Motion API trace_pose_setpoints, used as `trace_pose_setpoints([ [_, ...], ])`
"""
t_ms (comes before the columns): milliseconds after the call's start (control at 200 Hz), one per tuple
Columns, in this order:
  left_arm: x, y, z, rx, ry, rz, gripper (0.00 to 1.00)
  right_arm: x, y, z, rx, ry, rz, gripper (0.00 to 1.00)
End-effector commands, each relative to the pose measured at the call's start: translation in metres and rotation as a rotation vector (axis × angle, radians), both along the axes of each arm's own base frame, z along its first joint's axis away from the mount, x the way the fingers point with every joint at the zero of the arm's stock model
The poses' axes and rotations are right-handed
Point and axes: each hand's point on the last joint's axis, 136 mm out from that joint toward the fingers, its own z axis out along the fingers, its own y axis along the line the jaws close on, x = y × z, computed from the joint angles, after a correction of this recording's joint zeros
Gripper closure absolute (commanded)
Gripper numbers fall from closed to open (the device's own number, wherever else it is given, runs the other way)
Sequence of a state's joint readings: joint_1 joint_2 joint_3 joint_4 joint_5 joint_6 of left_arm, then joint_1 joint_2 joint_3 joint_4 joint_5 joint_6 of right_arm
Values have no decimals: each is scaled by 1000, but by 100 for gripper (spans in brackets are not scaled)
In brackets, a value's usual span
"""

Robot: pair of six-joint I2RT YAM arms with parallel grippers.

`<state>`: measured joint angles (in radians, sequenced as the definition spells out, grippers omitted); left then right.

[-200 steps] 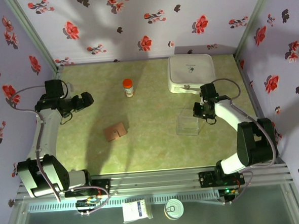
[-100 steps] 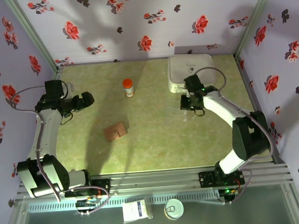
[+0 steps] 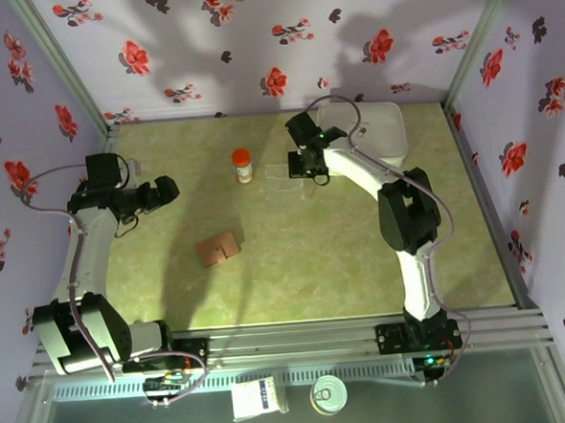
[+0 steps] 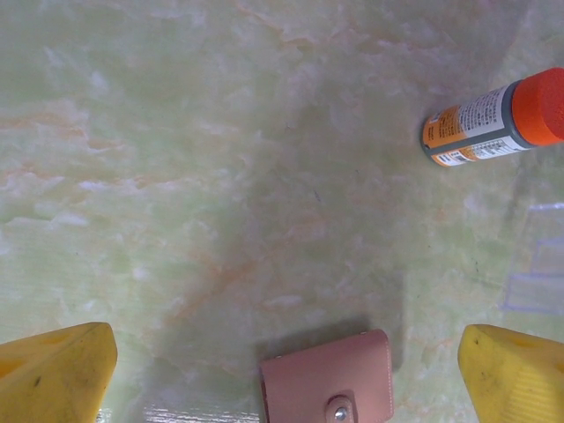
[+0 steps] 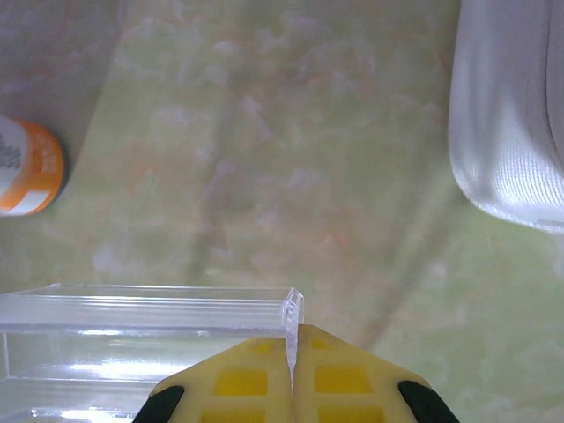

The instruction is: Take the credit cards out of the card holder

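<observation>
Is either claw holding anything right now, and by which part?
The right claw pinches the clear plastic tray by one thin wall, near a corner. The left claw holds nothing.

Lilac walls (image 3: 253, 41) with red flowers, green marbled tabletop (image 3: 296, 268), soft shadows, possibly overhead light

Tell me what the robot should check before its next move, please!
1. Right hand shut on the clear tray wall: ok.
2. Left hand open and holding nothing: ok.
3. Wallet opened up: not ok, it lies snapped shut on the table.
4. Number of cards inside: cannot tell while the wallet is closed.
5. Tray apart from the orange-capped bottle: ok, a gap shows from the top.
</observation>
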<state>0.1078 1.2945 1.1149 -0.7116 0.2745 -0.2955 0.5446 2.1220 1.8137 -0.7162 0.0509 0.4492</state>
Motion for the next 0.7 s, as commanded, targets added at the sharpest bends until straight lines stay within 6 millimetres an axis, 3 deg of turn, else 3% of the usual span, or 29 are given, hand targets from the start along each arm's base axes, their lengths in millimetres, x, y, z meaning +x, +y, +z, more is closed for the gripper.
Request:
trace_pose_setpoints([
  [0, -6, -1, 1, -5, -4, -19, 0, 1, -7, -7, -70, 44, -27, 93],
  [245, -6, -2, -2, -7, 6, -20, 0, 4, -9, -20, -106, 69, -43, 92],
  [695, -6, -3, -5, -8, 17, -23, 0, 12, -9, -26, -115, 52, -56, 87],
])
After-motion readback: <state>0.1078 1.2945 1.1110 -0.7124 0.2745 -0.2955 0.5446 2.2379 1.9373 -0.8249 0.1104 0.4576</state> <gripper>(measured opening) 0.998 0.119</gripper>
